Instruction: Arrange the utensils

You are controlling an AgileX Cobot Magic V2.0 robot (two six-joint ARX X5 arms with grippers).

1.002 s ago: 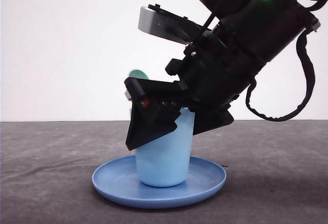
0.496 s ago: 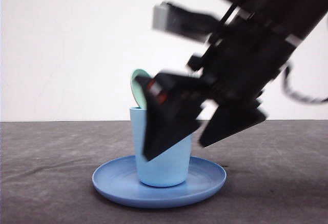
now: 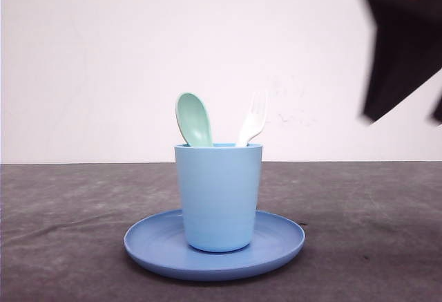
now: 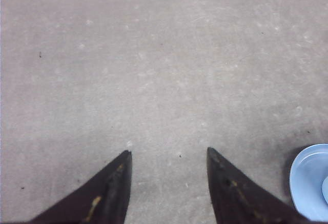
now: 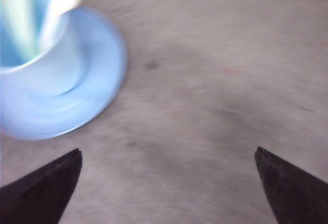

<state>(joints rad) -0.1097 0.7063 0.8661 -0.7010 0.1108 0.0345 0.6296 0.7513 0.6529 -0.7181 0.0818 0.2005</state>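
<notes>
A pale mint-green spoon (image 3: 194,119) and a white fork (image 3: 254,117) stand handle-down in the light blue cup (image 3: 218,195), bowl and tines sticking out above the rim. The cup stands on the round blue plate (image 3: 280,241). My right gripper (image 3: 402,112) is a blur high at the right, well away from the cup. In the right wrist view it (image 5: 168,152) is wide open and empty over bare table, with the cup (image 5: 31,80), spoon handle (image 5: 18,14) and fork handle (image 5: 61,1) off to one side. My left gripper (image 4: 168,152) is open and empty over the table.
The grey table (image 3: 373,233) stretches to both sides of the plate. The plate's rim (image 4: 307,183) shows at the corner of the left wrist view, close to one left finger. A white wall stands behind.
My right gripper, which was at the cup's rim, has pulled up and away to the right. The fork now stands free in the cup beside the spoon.
</notes>
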